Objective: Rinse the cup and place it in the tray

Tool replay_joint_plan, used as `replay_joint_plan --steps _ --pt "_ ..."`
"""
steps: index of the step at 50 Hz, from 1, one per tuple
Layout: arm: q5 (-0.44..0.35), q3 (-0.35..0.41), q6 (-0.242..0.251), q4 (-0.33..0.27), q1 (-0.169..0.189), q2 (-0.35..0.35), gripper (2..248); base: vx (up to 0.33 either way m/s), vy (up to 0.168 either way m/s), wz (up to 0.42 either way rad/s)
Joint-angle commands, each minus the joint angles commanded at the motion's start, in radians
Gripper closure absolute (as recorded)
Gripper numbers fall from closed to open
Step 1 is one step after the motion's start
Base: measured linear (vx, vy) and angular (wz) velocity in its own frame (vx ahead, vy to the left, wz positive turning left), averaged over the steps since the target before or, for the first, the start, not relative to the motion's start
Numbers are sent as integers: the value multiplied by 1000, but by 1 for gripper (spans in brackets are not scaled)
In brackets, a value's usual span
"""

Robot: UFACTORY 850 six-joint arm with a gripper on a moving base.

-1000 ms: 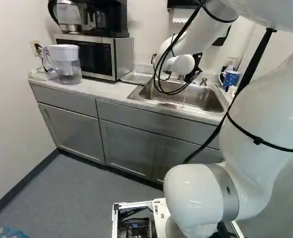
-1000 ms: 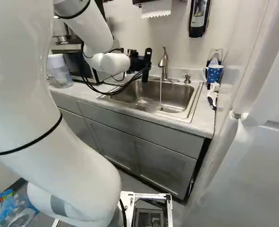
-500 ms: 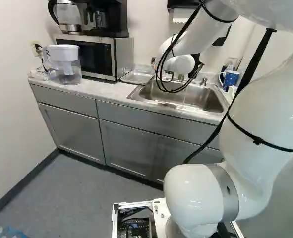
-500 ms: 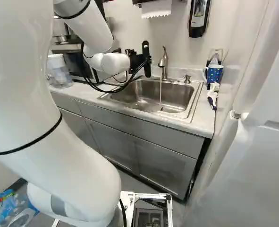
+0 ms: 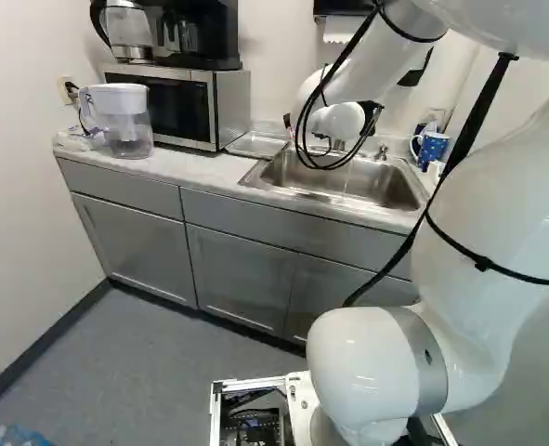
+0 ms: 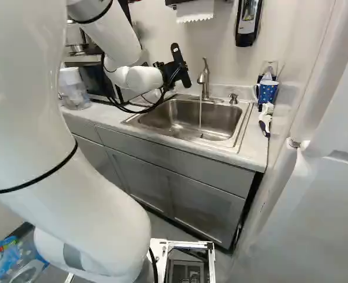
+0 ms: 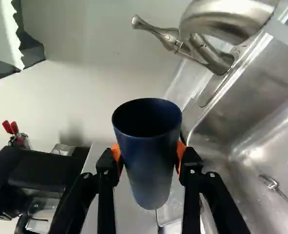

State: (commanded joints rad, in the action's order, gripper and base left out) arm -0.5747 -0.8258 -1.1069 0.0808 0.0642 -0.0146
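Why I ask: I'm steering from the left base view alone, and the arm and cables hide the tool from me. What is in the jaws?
Observer: A dark blue cup, which the wrist view shows.
Operator: Is it held firmly in place, or touched on one side only?
Observer: The orange pads touch it from two opposite sides; how firmly, I can't tell.
Operator: Is there anything lying in the sink that I might miss?
Observer: Yes, a slim metal utensil lies on its bottom.
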Motion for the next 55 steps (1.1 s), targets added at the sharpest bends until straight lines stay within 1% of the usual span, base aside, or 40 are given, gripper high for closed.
replay_joint_plan --steps 55 --pt "0 0 578 0 0 0 126 0 0 0"
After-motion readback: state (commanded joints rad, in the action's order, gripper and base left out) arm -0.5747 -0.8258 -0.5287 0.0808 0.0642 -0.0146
